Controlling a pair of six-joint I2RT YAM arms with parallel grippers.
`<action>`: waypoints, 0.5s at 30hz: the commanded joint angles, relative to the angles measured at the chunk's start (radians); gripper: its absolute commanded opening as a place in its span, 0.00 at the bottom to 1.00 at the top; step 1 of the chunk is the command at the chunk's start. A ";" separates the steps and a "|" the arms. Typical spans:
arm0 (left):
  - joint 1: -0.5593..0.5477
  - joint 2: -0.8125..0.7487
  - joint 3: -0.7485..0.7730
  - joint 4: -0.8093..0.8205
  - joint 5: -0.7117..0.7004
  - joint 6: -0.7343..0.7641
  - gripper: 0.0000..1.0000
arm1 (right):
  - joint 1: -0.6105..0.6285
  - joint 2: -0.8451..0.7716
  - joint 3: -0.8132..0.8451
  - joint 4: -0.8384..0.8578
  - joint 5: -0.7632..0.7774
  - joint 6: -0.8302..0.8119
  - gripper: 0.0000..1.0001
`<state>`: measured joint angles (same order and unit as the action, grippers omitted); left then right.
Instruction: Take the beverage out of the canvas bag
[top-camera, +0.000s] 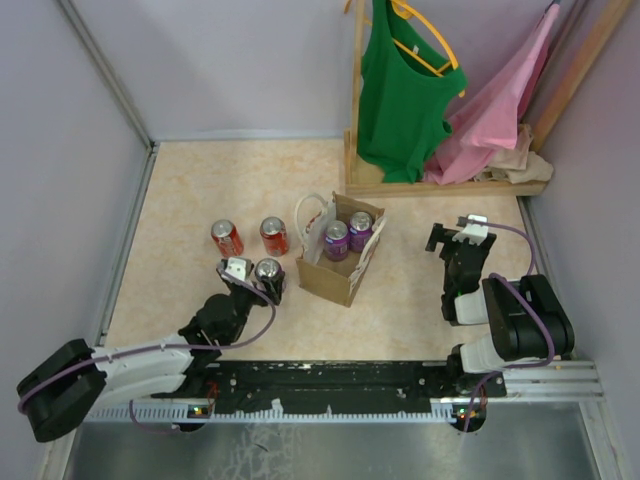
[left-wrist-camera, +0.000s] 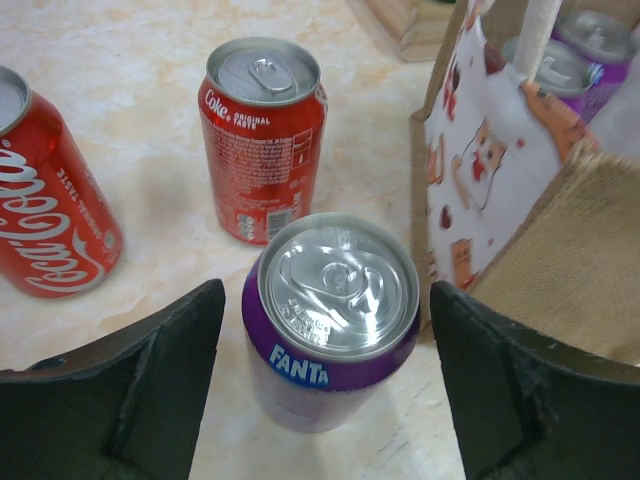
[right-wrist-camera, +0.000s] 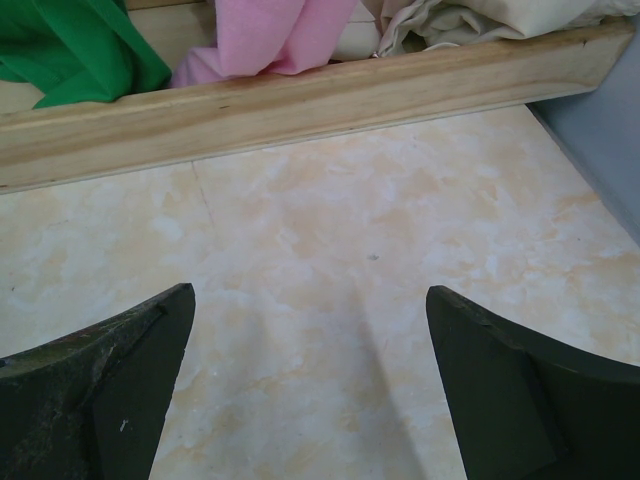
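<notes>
The canvas bag (top-camera: 332, 280) stands mid-table with two purple cans (top-camera: 337, 240) inside. Just left of it, a Fanta can (left-wrist-camera: 333, 320) stands between the left gripper's (left-wrist-camera: 327, 335) wide-spread fingers, clear of both. The right gripper (right-wrist-camera: 308, 310) gapes wide and holds nothing.

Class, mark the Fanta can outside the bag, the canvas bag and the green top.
Fanta can (left-wrist-camera: 338, 285), left wrist view, lid.
Canvas bag (top-camera: 328, 281), top external view, front wall.
Green top (top-camera: 400, 92), top external view, chest.

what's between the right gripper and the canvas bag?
Nothing. In the top view, the stretch of table between the right gripper and the canvas bag is bare; the gripper is open.
</notes>
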<state>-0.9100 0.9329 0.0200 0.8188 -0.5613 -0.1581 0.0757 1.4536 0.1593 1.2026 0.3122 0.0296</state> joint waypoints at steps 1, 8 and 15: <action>-0.002 -0.061 0.009 0.027 0.012 -0.030 0.99 | -0.002 -0.004 0.016 0.034 0.002 0.002 0.99; -0.003 -0.117 0.038 -0.045 0.001 -0.021 1.00 | -0.002 -0.004 0.017 0.034 0.002 0.002 0.99; -0.003 -0.110 0.292 -0.284 0.014 0.054 1.00 | -0.002 -0.004 0.016 0.034 0.001 0.003 0.99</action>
<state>-0.9100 0.8154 0.1402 0.6781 -0.5579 -0.1551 0.0757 1.4536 0.1593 1.2026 0.3119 0.0296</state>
